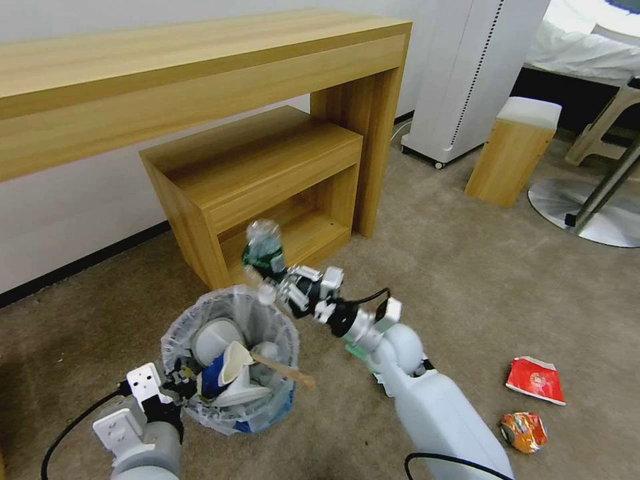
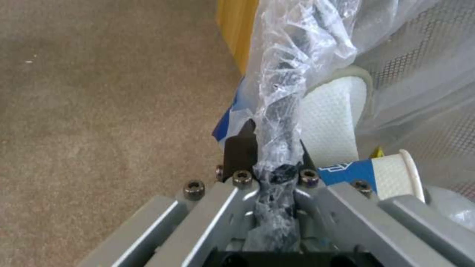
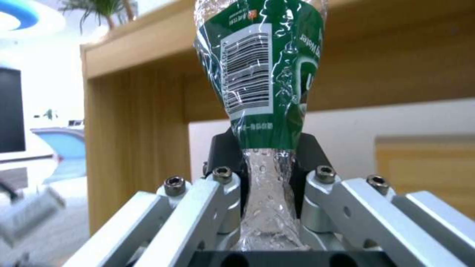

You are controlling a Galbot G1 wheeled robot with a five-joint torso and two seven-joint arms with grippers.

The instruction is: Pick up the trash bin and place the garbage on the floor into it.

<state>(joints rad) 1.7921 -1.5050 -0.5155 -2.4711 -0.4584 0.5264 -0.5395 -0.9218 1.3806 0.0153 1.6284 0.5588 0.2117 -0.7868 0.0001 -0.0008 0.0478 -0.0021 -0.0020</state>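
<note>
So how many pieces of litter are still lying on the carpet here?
2: a red packet and a crumpled orange packet, side by side on the floor beside the right arm. More may lie hidden behind the arms.

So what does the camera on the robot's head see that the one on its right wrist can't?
Head view alone: the small round trash bin lined with crinkly white plastic, its rim held by the left gripper, slippers and a wooden stick inside, plus a red snack packet and a crumpled orange packet on the beige carpet. Right wrist view alone: the barcode on the label, and the bottle's clear neck squeezed between the fingers. Both: the right gripper clamping the crushed green-labelled plastic bottle, and the wooden desk.
</note>
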